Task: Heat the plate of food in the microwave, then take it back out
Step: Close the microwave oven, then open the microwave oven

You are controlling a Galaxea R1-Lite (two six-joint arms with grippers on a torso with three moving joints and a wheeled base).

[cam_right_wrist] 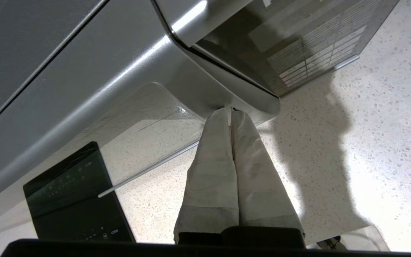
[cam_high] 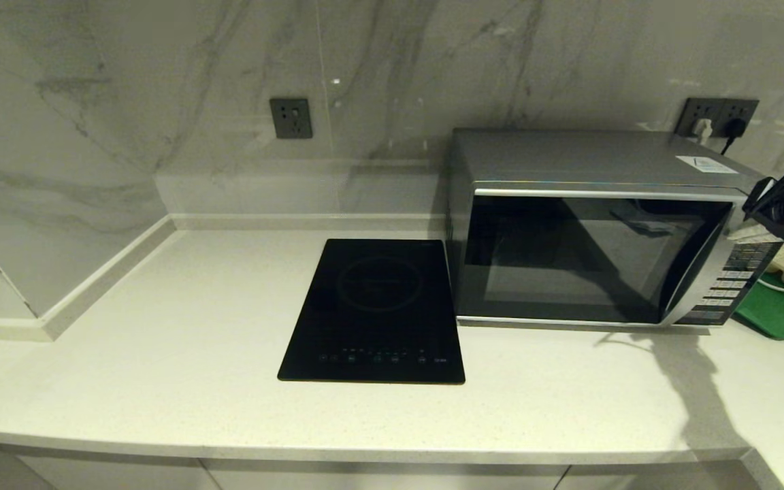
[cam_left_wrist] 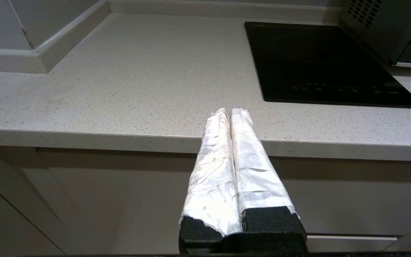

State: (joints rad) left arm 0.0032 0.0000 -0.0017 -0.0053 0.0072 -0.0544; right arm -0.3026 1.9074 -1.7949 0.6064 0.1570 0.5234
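At microwave (cam_high: 589,231) right edge, right gripper (cam_right_wrist: 231,111) is pressing its closed fingers on door trim; plate unseen, door shut. Risk: tips sliding off smooth trim. Left gripper (cam_left_wrist: 231,111) is hanging pressed together off counter (cam_left_wrist: 120,78).

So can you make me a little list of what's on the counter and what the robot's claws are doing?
microwave: door closed, at the back right of the counter
plate of food: not visible
induction hob: flat, black, just left of the microwave
green tray: right of the microwave
right claw: shut, tips at the microwave door's silver trim
left claw: shut, parked at the counter's front edge
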